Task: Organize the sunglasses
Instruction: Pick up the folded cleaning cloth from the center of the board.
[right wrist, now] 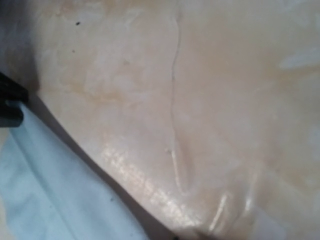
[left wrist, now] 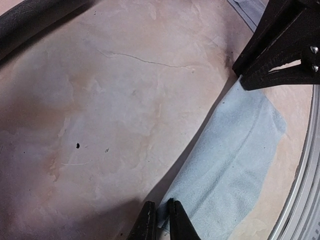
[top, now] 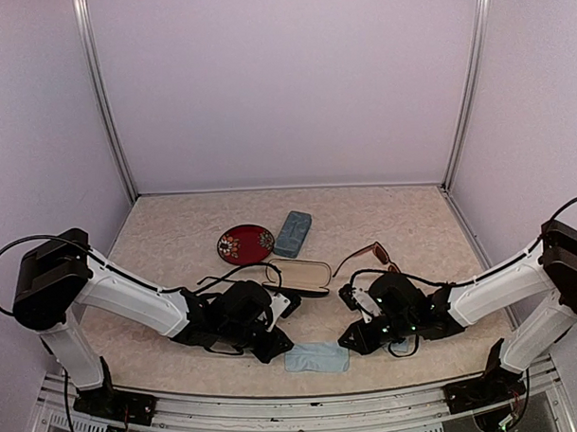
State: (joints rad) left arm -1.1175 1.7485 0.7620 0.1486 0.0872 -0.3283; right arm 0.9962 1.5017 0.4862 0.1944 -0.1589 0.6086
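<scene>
A pair of sunglasses (top: 370,255) with a reddish-brown frame lies open on the table, behind my right arm. Both grippers are down at a light blue cloth (top: 317,357) near the front edge, away from the sunglasses. My left gripper (left wrist: 159,202) is shut on the cloth's (left wrist: 225,165) far left corner, and a bit of fabric shows between its fingertips. My right gripper (left wrist: 242,76) sits at the cloth's opposite end with its tips drawn together on the fabric. The right wrist view is blurred and shows cloth, table and my left gripper's fingertips, not its own fingers.
A black-rimmed oval case (top: 298,277) lies open mid-table between the arms. Behind it are a red round patterned dish (top: 245,244) and a blue-grey rectangular case (top: 293,233). The metal front rail (left wrist: 305,190) runs just beyond the cloth. White walls enclose the table.
</scene>
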